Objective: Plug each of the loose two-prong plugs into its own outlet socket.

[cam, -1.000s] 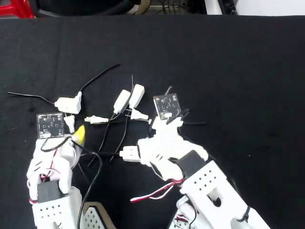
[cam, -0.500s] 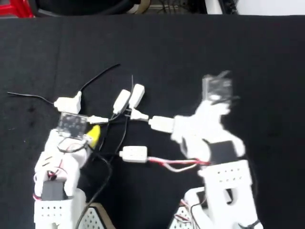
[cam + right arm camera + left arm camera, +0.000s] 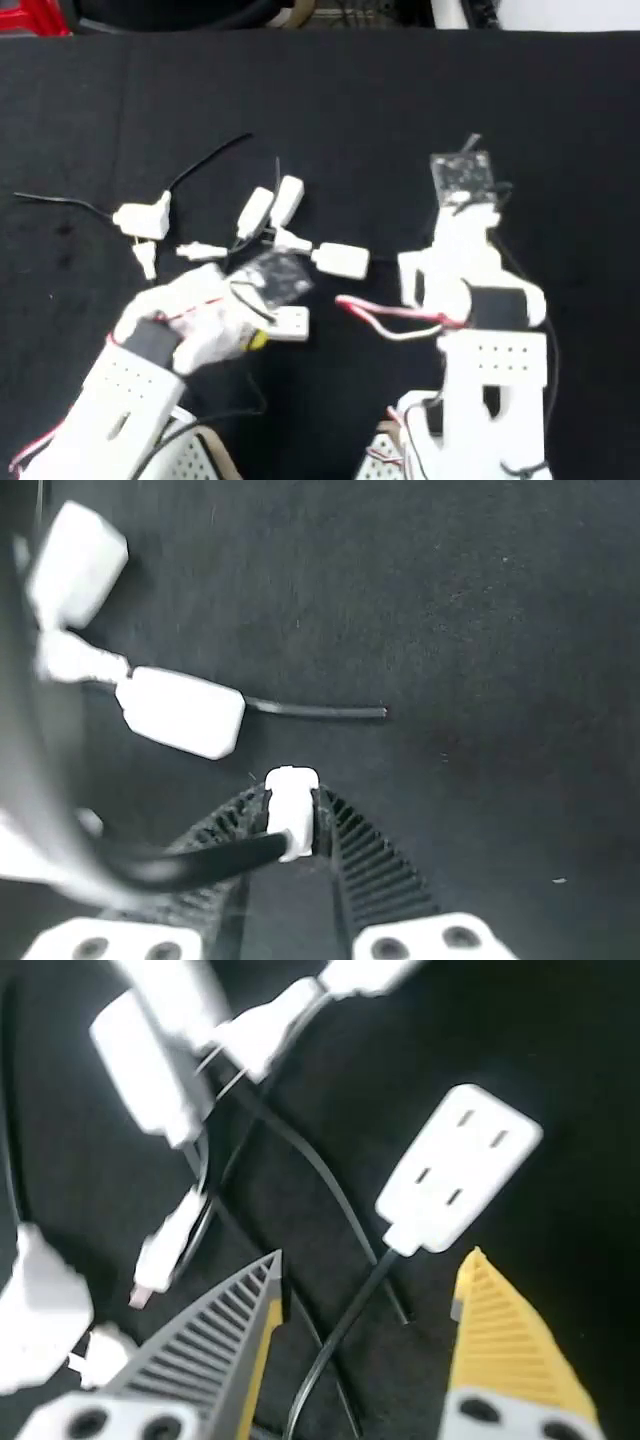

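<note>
The left gripper [image 3: 372,1260] hangs released, its grey and yellow fingers spread over a black cord. A white outlet socket [image 3: 455,1170] lies just beyond the yellow finger, slots up. In the high view this socket sits at 5 o'clock from that gripper. The right gripper [image 3: 292,798] is clenched on a white two-prong plug [image 3: 291,785], at 3 o'clock on the black table [image 3: 400,100]. More plugs [image 3: 270,205] lie clustered at 9 o'clock.
</note>
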You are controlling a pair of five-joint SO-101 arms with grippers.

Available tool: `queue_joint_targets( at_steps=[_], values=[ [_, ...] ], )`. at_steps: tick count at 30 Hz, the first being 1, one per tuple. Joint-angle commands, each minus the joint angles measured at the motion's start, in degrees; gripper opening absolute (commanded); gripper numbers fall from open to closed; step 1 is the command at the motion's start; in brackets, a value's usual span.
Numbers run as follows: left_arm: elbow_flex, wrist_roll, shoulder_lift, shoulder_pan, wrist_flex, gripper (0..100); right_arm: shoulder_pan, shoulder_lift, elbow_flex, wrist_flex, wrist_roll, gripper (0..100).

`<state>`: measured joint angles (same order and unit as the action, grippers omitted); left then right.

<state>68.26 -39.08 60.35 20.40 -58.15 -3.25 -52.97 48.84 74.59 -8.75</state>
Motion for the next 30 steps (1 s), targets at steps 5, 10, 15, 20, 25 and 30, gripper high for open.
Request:
queue_joint_targets(
  at_steps=[5,10,15,20,25,30],
  values=[
    [-14.55,-7.82,-21.98,7.43,0.18,27,-10.37,17.89,-2.95,-11.43,-7.21,1.2],
    [-19.56,-12.31,-31.21,8.40,0.97,27,-15.74,27.38,-6.02,-17.32,-5.98,1.2],
    [-16.75,-13.01,-34.64,8.66,7.56,27,-19.60,27.74,-5.85,-19.43,-4.57,1.2],
    [-14.64,-12.92,-34.73,11.47,7.38,27,-18.64,26.68,-3.47,-19.78,-4.75,1.2],
    [-15.25,-11.52,-35.43,12.09,7.91,27,-18.64,24.66,-1.80,-19.78,-4.75,1.2],
    [-12.26,-2.37,-35.52,11.74,16.18,27,-18.64,21.76,0.04,-19.87,-4.48,1.2]
  ],
)
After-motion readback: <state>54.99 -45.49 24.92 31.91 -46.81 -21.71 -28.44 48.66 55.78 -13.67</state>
